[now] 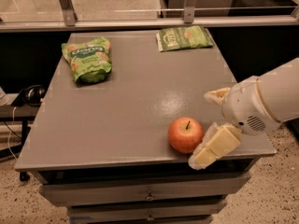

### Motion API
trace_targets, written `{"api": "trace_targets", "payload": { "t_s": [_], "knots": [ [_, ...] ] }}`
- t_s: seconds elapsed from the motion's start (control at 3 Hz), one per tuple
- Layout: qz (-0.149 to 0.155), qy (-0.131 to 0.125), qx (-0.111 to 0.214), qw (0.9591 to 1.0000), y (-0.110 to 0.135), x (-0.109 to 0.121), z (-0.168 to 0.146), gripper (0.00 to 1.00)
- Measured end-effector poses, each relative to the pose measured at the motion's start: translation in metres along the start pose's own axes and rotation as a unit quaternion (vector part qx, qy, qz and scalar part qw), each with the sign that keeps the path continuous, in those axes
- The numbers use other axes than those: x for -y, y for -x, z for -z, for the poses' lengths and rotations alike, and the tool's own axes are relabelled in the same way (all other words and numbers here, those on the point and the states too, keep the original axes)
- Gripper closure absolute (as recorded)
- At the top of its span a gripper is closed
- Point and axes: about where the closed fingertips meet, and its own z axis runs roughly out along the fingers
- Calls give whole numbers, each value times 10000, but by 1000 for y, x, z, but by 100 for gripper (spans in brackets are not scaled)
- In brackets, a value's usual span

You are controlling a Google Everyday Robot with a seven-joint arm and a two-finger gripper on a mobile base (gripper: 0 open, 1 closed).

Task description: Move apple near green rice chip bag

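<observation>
Apple (pixel 186 135) sits at the near right edge of the table (pixel 117 125), well apart from the green rice chip bag (pixel 87 59) at far left. My pincer (pixel 208 128) is spread with nothing held, one finger just beside the apple; contact apparently not yet made. Risk: a closing finger nudges the round fruit and rolls it off the near edge.
</observation>
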Motion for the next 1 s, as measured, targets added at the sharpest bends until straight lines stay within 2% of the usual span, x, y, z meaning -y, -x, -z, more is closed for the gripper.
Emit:
{"api": "trace_targets", "payload": {
  "t_s": [0.33, 0.67, 1.0],
  "knots": [
    [-61, 194, 355, 9992, 0, -11, -20, 0],
    [-56, 242, 571, 9981, -1, -12, -41, 19],
    [29, 176, 749, 9970, 4, -5, -48, 41]
  ]
}}
